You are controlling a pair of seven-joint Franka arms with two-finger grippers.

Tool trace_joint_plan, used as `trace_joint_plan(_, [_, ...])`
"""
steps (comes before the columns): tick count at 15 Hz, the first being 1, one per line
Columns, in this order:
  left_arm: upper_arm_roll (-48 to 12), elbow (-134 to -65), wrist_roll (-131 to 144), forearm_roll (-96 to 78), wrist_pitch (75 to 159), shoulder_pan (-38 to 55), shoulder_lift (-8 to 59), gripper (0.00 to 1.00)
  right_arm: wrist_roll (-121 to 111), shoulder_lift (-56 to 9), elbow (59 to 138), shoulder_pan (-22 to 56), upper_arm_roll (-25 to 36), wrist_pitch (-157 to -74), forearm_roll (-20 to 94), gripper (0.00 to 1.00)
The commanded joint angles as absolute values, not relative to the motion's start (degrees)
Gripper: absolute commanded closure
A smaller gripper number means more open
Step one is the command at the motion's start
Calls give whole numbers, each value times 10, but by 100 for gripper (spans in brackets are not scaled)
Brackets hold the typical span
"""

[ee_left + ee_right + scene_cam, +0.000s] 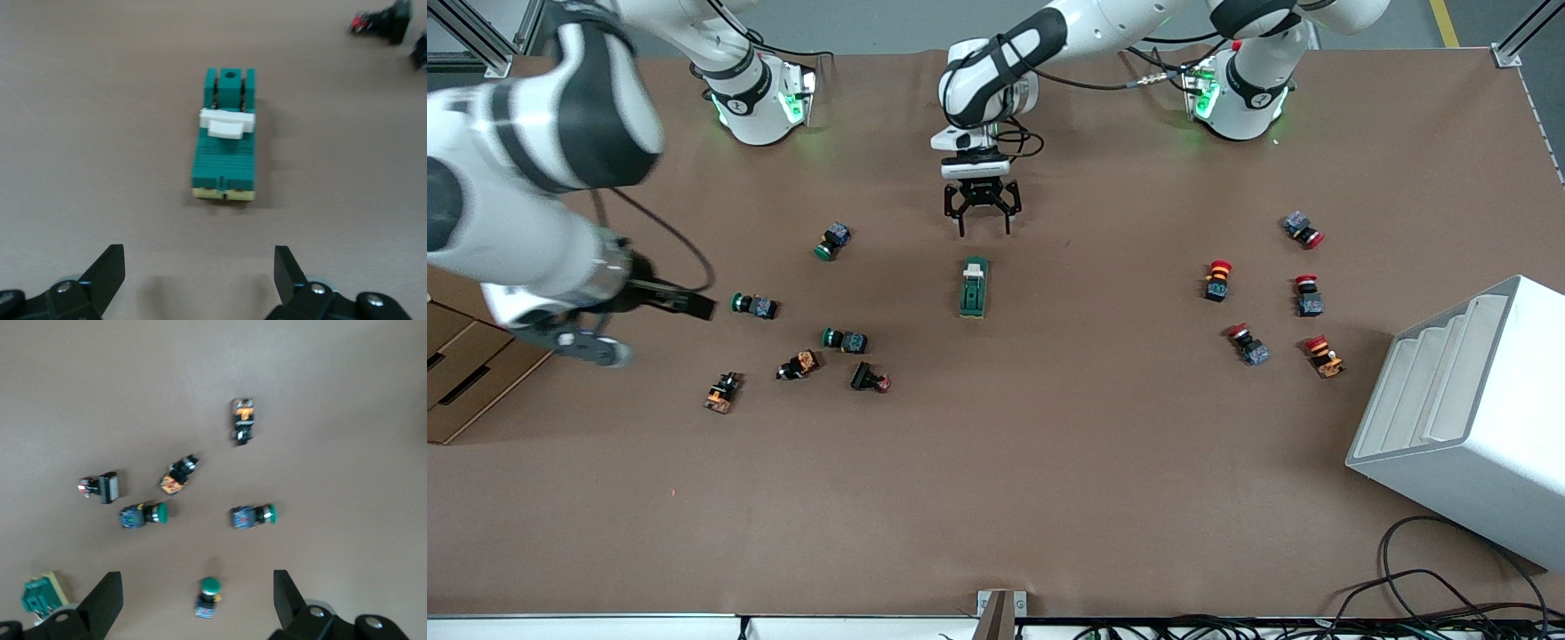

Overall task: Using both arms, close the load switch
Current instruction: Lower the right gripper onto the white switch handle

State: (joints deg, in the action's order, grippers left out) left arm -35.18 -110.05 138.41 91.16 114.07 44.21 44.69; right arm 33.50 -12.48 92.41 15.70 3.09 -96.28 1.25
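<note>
Right tool (694,305), at 9 o'clock in the front view, hangs over the desk (1049,462) beside a green push button (753,306); its fingers (107,603) are spread, nothing between them. Risk: it is well apart from the load switch (974,287), and a low sweep toward centre could scatter the button cluster (845,340). The load switch lies flat near desk centre with its white lever tab (227,123) at the end toward the robot bases. Left tool (983,213) hangs at the switch's 12 o'clock, spread wide and empty. Risk: the switch looks light and unfixed, so a one-sided push on the tab probably slides or tips it. Red buttons (1216,280) sit at 3 o'clock, well apart.
</note>
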Motion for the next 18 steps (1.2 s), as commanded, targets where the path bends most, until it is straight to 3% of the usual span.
trace_joint_plan(1, [-335, -1090, 1427, 968, 1127, 464, 466, 1, 452, -113, 989, 219, 35, -1023, 18, 0])
trace_joint_plan(8, [-282, -1087, 1420, 1030, 1104, 495, 475, 1, 646, -128, 1102, 358, 35, -1198, 61, 0])
trace_joint_plan(11, [-282, -1086, 1426, 1044, 1100, 495, 479, 1, 649, -174, 1108, 424, 35, -1257, 69, 0])
trace_joint_plan(18, [-282, -1084, 1467, 1063, 1096, 505, 491, 1, 647, -248, 1100, 490, 33, -1341, 85, 0])
